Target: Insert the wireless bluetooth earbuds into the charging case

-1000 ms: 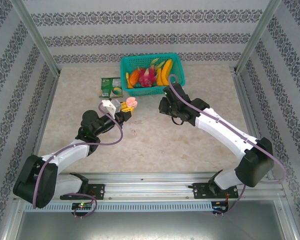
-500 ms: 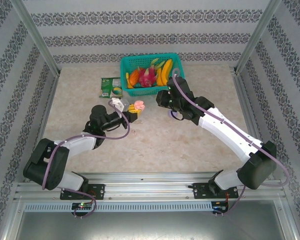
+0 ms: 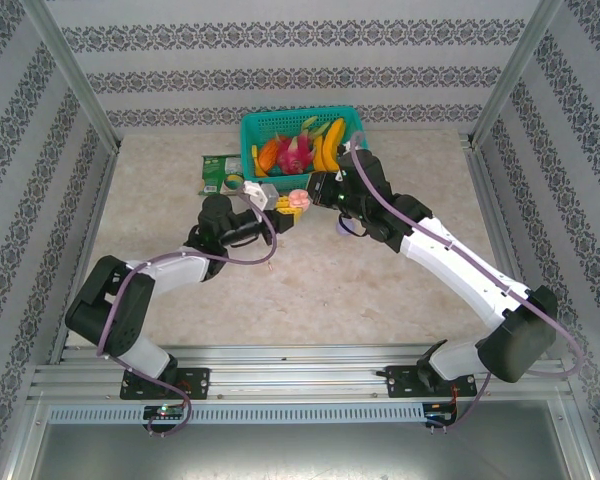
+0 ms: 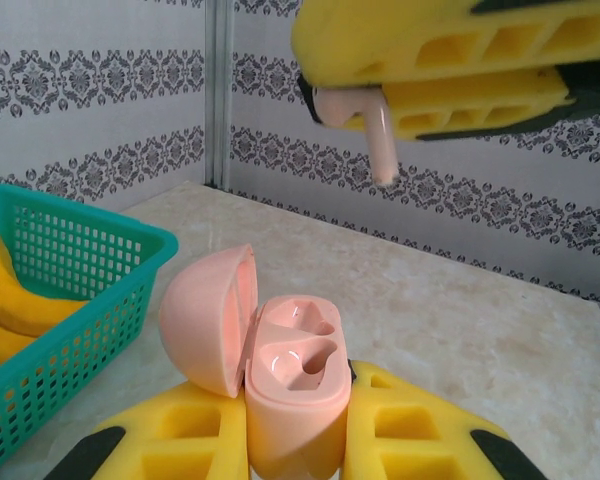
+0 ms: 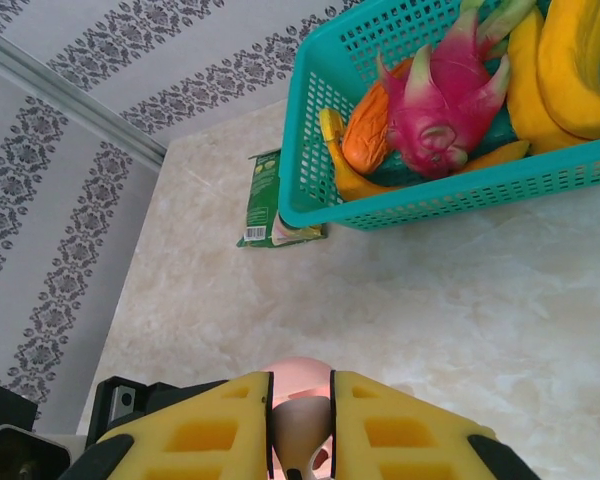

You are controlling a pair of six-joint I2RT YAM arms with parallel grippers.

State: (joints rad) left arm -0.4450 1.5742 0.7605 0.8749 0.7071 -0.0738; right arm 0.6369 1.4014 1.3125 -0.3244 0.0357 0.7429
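My left gripper [image 4: 295,445] is shut on a pink charging case [image 4: 292,395], held upright with its lid [image 4: 206,320] swung open to the left and both sockets bare. From above, the case [image 3: 297,201] is in the air in front of the basket, beyond the left gripper [image 3: 280,210]. My right gripper [image 4: 435,60] hangs just above the case, shut on a pinkish earbud [image 4: 378,135] whose stem points down. In the right wrist view the earbud [image 5: 302,430] sits between the yellow fingers [image 5: 205,430], with the case's lid [image 5: 300,370] right below. The right gripper [image 3: 320,190] meets the left one in mid-air.
A teal basket [image 3: 352,150] of toy fruit stands at the back, just behind both grippers, with its near wall [image 5: 450,195] close to them. A green packet [image 3: 220,172] lies to its left. The enclosure walls and posts ring the table.
My left arm has carried the open case forward and to the right, toward the basket. The right gripper has shifted slightly left and now sits over the case.
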